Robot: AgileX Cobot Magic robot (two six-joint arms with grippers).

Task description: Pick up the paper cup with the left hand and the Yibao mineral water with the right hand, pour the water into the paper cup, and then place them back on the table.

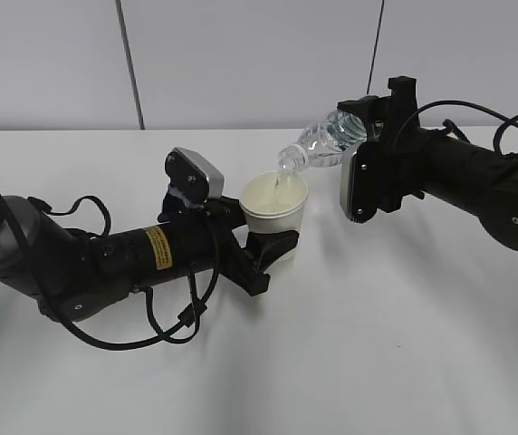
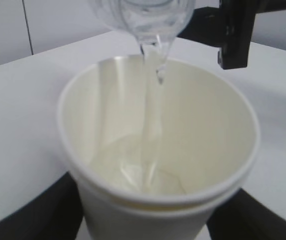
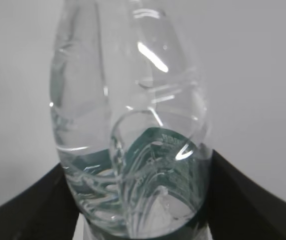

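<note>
At left of desk: left end effector [image 1: 273, 249] is closed on the paper cup [image 1: 274, 210]; arm with yellow sticker is stretched low over the desk [image 1: 350, 362].
Cup position: held upright near desk centre; whether its base touches the desk cannot be told.
Cup content: a shallow pool of water is seen at the bottom in the left wrist view [image 2: 148, 172]; cream inside wall is visible.
Stream: a thin stream of water [image 2: 153, 100] is seen falling from the bottle mouth into the cup.
Bottle: the Yibao mineral water [image 1: 327, 140] is held tilted, neck down and leftward, mouth just above the cup rim.
At right: right end effector [image 1: 372, 127] is clamped around the bottle body; green label [image 3: 158, 155] is seen through the clear plastic between the black fingers [image 3: 248, 200].
</note>
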